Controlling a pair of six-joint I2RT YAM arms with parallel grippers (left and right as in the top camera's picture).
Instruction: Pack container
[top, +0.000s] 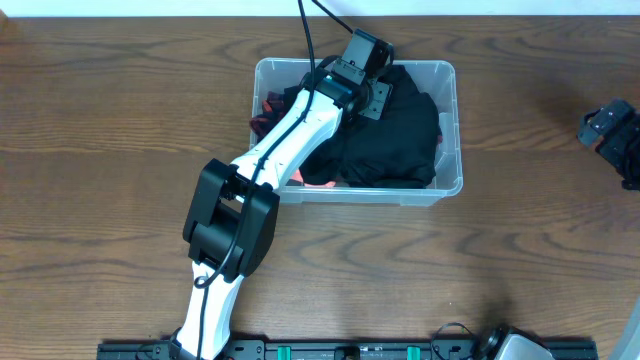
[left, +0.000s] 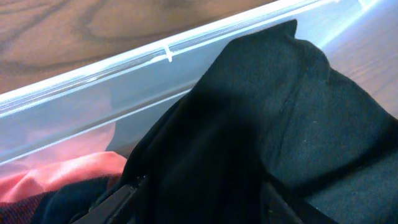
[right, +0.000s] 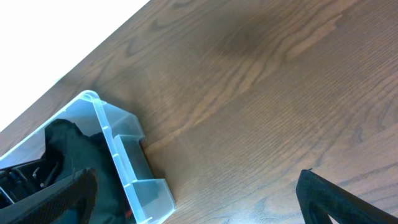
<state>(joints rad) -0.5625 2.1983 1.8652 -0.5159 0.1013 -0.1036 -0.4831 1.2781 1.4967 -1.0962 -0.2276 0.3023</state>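
Observation:
The clear plastic container (top: 452, 130) stands at the back middle of the table, filled with a black garment (top: 400, 135) over red and pink cloth (top: 268, 110). My left gripper (top: 372, 98) reaches down into it. In the left wrist view its fingers (left: 199, 199) are spread apart and sunk into the black garment (left: 280, 124), next to the container wall (left: 124, 93) and pink cloth (left: 56, 177). My right gripper (top: 603, 128) is open and empty at the table's right edge, well away from the container (right: 118, 143). Its fingers (right: 196, 193) frame bare wood.
The wooden table (top: 120, 150) surrounds the container on all sides. The left arm (top: 270, 160) stretches from the front edge up over the container's left part. A black rail (top: 340, 350) runs along the front edge.

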